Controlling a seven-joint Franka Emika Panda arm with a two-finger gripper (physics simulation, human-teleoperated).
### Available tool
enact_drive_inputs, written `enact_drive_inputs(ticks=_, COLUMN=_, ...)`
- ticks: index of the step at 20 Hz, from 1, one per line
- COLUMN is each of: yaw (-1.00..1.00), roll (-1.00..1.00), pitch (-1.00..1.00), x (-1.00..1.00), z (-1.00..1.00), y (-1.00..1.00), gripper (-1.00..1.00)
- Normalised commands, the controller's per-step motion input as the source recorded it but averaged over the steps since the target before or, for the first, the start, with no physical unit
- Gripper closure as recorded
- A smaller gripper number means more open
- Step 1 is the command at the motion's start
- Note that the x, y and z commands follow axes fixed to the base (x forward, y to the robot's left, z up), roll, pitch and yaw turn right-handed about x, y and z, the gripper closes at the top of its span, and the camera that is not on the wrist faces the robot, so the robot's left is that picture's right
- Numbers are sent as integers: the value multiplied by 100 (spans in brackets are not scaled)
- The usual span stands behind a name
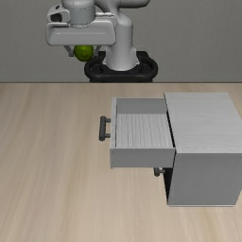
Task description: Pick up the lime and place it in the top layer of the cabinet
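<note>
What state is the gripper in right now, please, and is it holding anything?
Gripper: closed on the small round green lime, which it holds up in the air.

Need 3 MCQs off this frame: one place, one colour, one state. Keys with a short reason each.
1. Where is the lime?
A) just under the arm, away from the cabinet
B) inside it
C) on its top

2. Cabinet colour?
A) red
B) blue
C) grey

3. Top drawer?
A) shut
B) pulled open
C) taken out entirely

Key:
1 A, the green lime sits right below the arm.
2 C, its walls and top are grey.
3 B, it juts out toward the exterior view's left.
</note>
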Motion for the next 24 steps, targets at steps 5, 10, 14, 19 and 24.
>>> enact_drive_inputs(ticks=5, yaw=0, roll=0, pitch=0, x=0, z=0, y=100, gripper=100)
enact_drive_inputs(ticks=10, yaw=0, roll=0, pitch=0, x=0, z=0, y=100, gripper=100)
enact_drive_inputs(ticks=14, yaw=0, roll=0, pitch=0, x=50, z=0, y=50, gripper=100)
enact_drive_inputs(ticks=19, yaw=0, roll=0, pitch=0, x=100, z=0, y=0, gripper=100)
enact_drive_inputs(ticks=24, yaw=0, roll=0, pitch=0, x=100, z=0, y=0, gripper=100)
